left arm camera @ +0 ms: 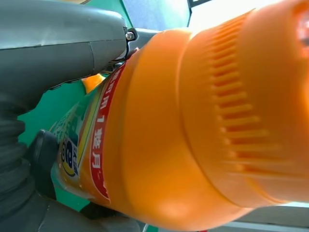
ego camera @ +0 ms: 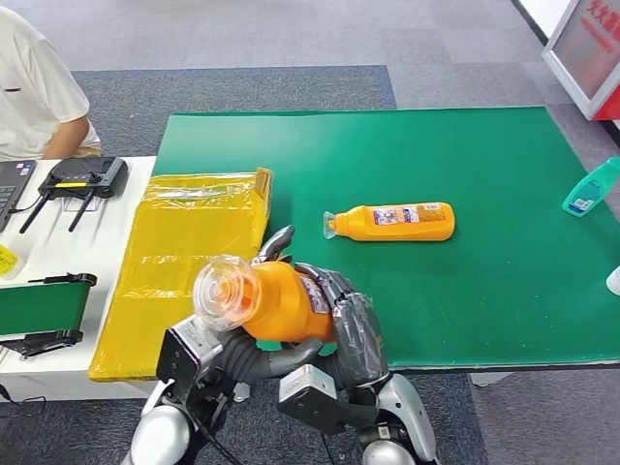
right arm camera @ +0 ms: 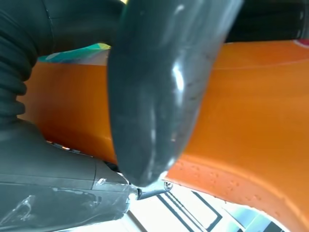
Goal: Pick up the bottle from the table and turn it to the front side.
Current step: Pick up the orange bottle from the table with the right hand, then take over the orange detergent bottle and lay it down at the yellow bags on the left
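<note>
Bottle (ego camera: 281, 300) label in left wrist view

green table (ego camera: 511, 291): fills the centre and right of the head view, grey carpet around it.
orange bottle (ego camera: 394, 222): lies on its side near the mat's centre, clear cap toward 9 o'clock.
teal bottle (ego camera: 591, 188): lies at the 3 o'clock edge.
yellow plastic bags (ego camera: 183, 262): flat stack overlapping the 9 o'clock edge.
white table (ego camera: 80, 252): adjoins at 9 o'clock, carrying a black antenna device (ego camera: 81, 179) and a laptop (ego camera: 13, 184).
</note>
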Robot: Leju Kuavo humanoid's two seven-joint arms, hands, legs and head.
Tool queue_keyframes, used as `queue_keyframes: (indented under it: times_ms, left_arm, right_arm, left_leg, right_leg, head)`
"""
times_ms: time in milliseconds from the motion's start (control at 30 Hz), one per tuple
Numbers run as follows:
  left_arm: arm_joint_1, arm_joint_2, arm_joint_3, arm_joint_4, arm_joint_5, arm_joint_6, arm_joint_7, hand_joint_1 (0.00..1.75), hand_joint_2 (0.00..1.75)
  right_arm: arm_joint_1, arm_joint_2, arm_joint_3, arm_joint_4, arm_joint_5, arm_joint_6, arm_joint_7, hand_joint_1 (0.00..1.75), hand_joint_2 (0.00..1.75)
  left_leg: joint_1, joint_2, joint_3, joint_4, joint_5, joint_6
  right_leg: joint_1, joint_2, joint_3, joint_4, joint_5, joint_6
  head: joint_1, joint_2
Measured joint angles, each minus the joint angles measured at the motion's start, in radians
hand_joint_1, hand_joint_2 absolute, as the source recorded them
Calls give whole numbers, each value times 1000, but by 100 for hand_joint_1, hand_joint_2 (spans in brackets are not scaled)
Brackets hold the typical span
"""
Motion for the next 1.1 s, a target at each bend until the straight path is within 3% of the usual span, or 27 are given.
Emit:
queue_keyframes:
  times_ms: [767, 800, 900, 933, 1100]
  left_arm:
    - [-19, 0, -22, 27, 32, -15, -6, 0, 175]
    - [-19, 0, -22, 27, 32, -14, -6, 24, 175]
    - [-20, 0, -23, 31, 32, -12, -5, 154, 175]
    - [-21, 0, -23, 33, 32, -11, -5, 175, 175]
    - [-22, 0, -24, 38, 21, -3, 1, 175, 175]
  right_arm:
    - [-19, 5, -3, 101, -72, 16, 1, 175, 175]
    - [-19, 6, -4, 104, -72, 16, 0, 175, 175]
    - [-20, 7, -5, 111, -72, 16, 0, 175, 175]
    - [-21, 7, -6, 113, -72, 16, 0, 175, 175]
    - [-21, 9, -7, 119, -69, 18, 6, 175, 175]
  left_leg:
    - [0, 0, 0, 0, 0, 0]
    - [0, 0, 0, 0, 0, 0]
    - [0, 0, 0, 0, 0, 0]
    - [0, 0, 0, 0, 0, 0]
    - [0, 0, 0, 0, 0, 0]
  right_leg:
    - [0, 0, 0, 0, 0, 0]
    - [0, 0, 0, 0, 0, 0]
    - [0, 0, 0, 0, 0, 0]
    - [0, 0, 0, 0, 0, 0]
    - [0, 0, 0, 0, 0, 0]
  head:
    - [0, 0]
    - [0, 0]
    - [0, 0]
    - [0, 0]
    - [0, 0]
